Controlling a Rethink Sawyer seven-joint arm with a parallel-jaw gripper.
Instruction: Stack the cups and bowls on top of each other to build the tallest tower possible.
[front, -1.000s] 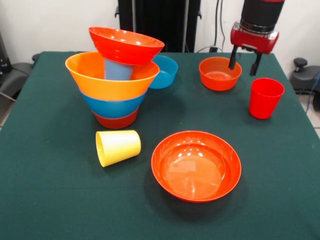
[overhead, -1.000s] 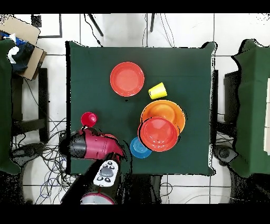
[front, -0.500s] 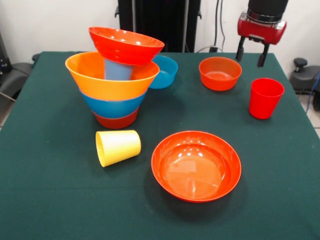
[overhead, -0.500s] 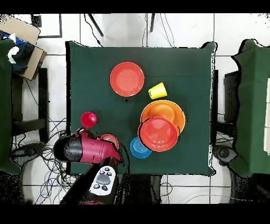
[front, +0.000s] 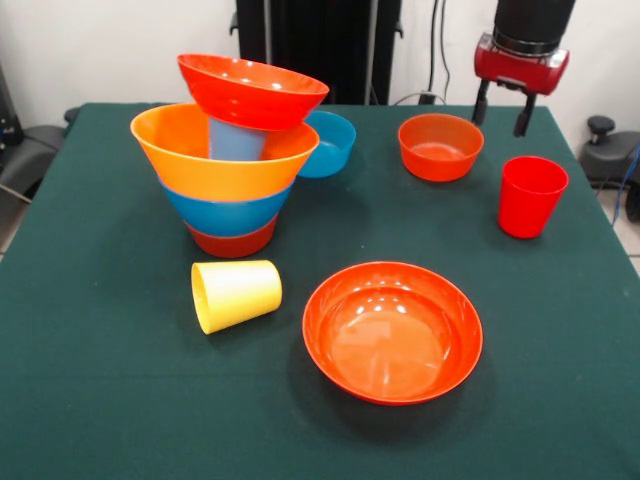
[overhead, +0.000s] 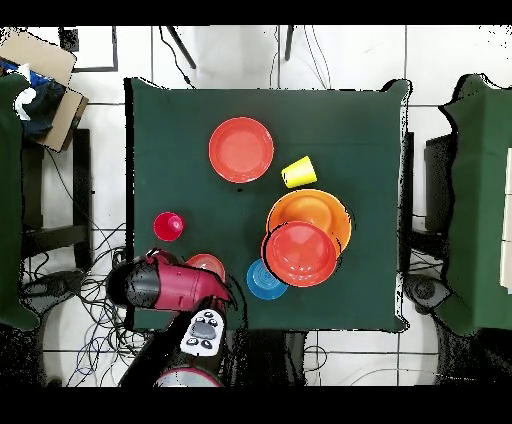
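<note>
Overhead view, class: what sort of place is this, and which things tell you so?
Probably a robotics lab or test room: a green-clothed table on a tiled floor, loose cables trailing round the red robot arm, and plastic bowls set out like the wide red-orange bowl.

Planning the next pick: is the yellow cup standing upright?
No, the yellow cup lies on its side on the table.

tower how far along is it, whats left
Done: the tower has nested bowls, a light blue cup and a red-orange bowl on top. In hand: nothing; the gripper hangs open, empty. Left: yellow cup, red cup, small blue bowl, two red-orange bowls.
</note>
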